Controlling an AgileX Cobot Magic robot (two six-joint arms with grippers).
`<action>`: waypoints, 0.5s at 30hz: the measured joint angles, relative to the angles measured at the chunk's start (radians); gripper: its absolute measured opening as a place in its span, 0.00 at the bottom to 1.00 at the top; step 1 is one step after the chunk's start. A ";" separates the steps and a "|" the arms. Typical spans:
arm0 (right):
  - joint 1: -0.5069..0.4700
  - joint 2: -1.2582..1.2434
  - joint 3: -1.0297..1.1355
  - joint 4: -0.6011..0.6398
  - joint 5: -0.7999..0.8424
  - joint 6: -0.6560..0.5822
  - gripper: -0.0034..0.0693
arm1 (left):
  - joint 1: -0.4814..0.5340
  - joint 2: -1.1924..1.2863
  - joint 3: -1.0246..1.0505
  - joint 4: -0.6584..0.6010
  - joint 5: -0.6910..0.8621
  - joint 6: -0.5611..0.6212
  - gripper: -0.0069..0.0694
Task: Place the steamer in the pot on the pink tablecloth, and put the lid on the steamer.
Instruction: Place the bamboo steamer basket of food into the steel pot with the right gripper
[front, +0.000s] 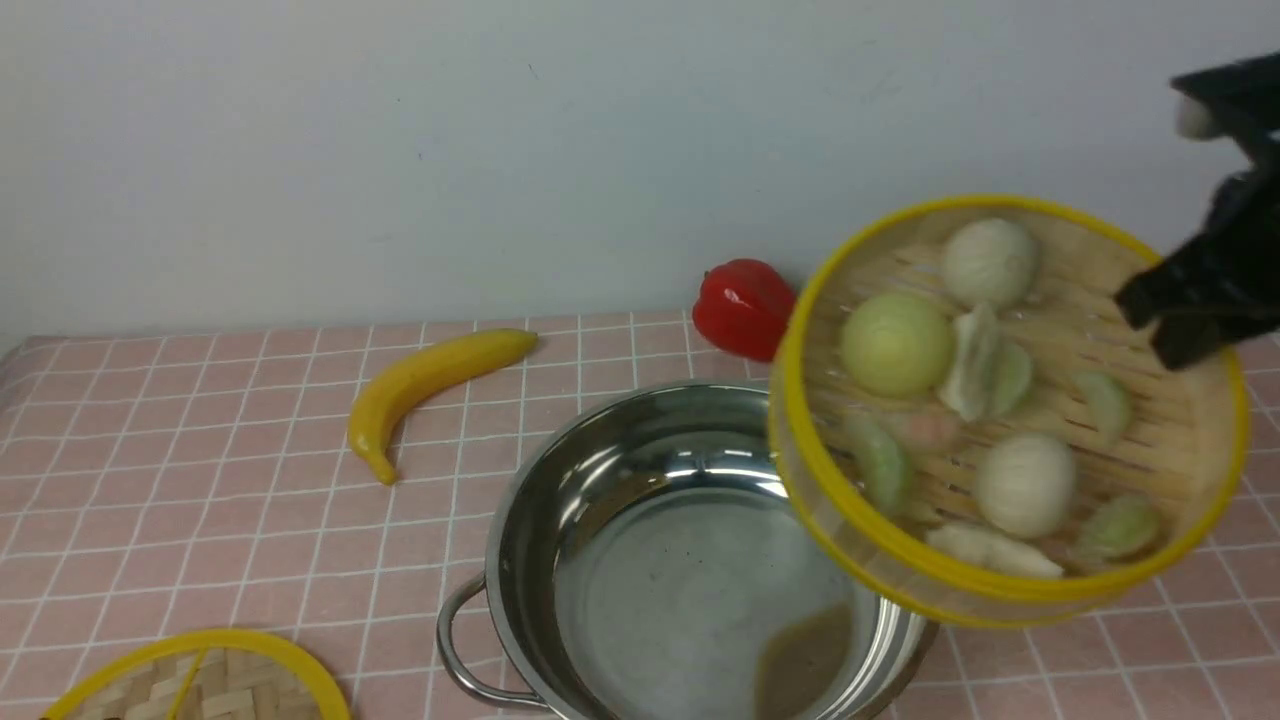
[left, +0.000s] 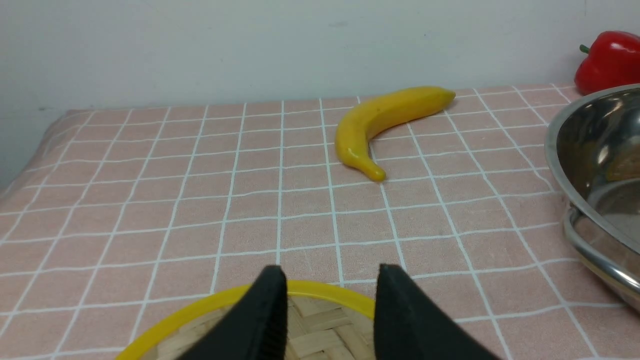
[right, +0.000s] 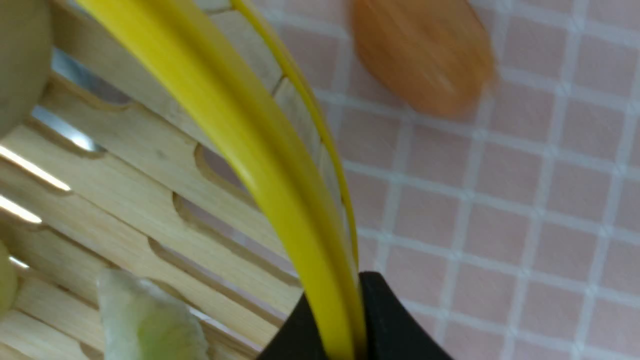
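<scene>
Taking the pot as landmark: nearer and to its left lies the lid, the left claw spread above it. Over the pot's right side hangs the steamer, tilted (buns and dumplings aboard), its wall pinched by the right claw. Beyond the pot, on the pink tablecloth, rest a banana, leftward, and a red pepper.

The front view looks forward and down from between the arms, across the pink tablecloth to its far edge. The left wrist view faces that same edge from lower and nearer the cloth; both share the banana, lid and pot. The right wrist view looks steeply down, close against the steamer rim.
</scene>
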 joint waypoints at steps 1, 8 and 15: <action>0.031 0.028 -0.039 0.004 0.000 0.012 0.12 | 0.000 0.000 0.000 0.000 0.000 0.000 0.41; 0.203 0.247 -0.259 0.034 0.000 0.071 0.12 | 0.000 0.000 0.000 0.000 0.000 0.000 0.41; 0.278 0.389 -0.340 0.042 -0.001 0.120 0.12 | 0.000 0.000 0.000 0.000 0.000 0.000 0.41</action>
